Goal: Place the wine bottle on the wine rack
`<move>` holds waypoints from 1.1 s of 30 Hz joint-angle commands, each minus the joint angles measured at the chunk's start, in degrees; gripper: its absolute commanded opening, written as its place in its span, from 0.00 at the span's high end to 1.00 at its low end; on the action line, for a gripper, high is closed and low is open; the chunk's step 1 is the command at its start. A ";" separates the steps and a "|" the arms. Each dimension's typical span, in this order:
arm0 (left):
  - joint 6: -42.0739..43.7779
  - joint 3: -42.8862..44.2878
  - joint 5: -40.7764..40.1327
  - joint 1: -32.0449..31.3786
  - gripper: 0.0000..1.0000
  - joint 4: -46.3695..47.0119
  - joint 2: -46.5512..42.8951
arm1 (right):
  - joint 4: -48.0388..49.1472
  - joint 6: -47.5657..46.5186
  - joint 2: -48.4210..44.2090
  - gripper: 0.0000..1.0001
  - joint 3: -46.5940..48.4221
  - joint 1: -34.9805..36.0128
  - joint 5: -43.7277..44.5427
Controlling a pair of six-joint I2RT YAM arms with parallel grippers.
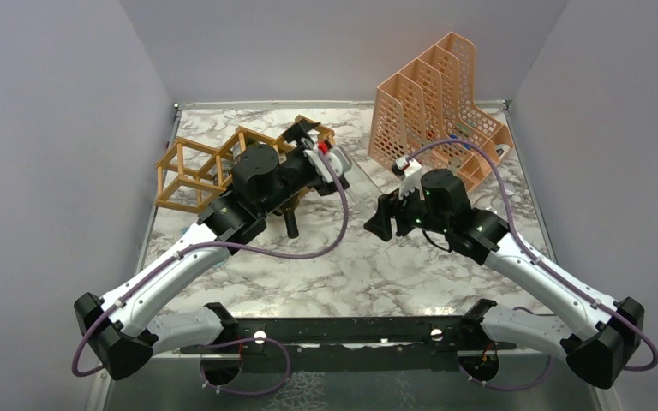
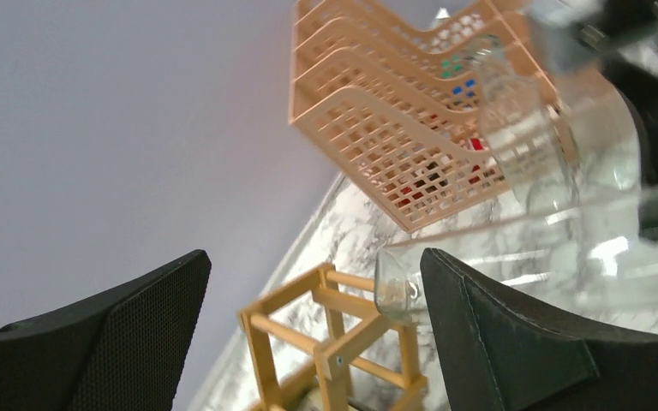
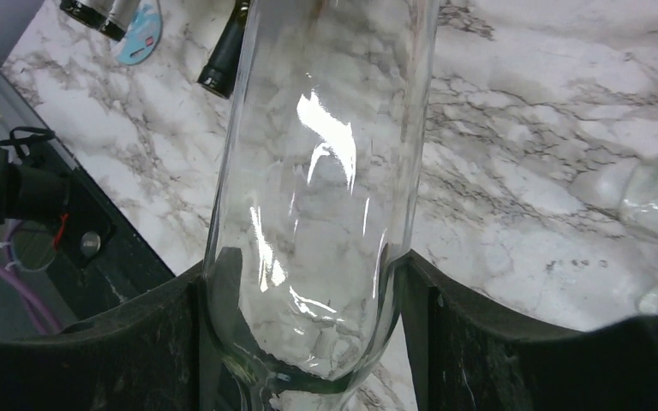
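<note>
- A clear glass wine bottle (image 3: 317,171) is clamped near its neck between the fingers of the right gripper (image 3: 304,300). Its body runs away from the wrist camera over the marbled bench (image 1: 343,265).
- In the top view this gripper is seen in mid-bench, between the wine rack (image 1: 197,175) and the peach mesh file holder (image 1: 433,103). The glass itself can hardly be made out there.
- The left gripper (image 2: 313,265) is held with its fingers wide apart and nothing between them. It is placed just over the right end of the rack, whose wooden sticks are seen through the gap.
- The neck of a dark bottle (image 1: 291,221) is seen jutting out from under the left arm, close to the rack. Whether it is seated in a cell cannot be told.
- The step in hand is judged to be the carry: the clear bottle is gripped but not yet brought to the rack, which stands to its left.
- For the next move, the bottle should be swung leftward and lined up with an open cell or the top rails. The left arm should be drawn clear first, since it is crowded over that end of the rack.
- A gentle set-down is called for, as the light frame could be pushed or tipped and smooth glass may roll.
</note>
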 commanded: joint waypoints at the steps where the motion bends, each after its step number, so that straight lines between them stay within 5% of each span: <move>1: -24.31 1.35 -15.63 0.26 0.01 3.76 -2.66 | 10.88 2.49 1.88 0.96 -1.84 0.03 -8.29; 20: -35.70 7.56 -33.35 2.40 0.01 -5.13 -2.92 | 20.78 8.62 13.97 0.96 -0.91 5.07 -8.02; 33: -46.58 9.69 -24.47 19.18 0.01 -13.88 0.81 | 26.60 14.18 17.37 0.99 -0.38 5.20 7.11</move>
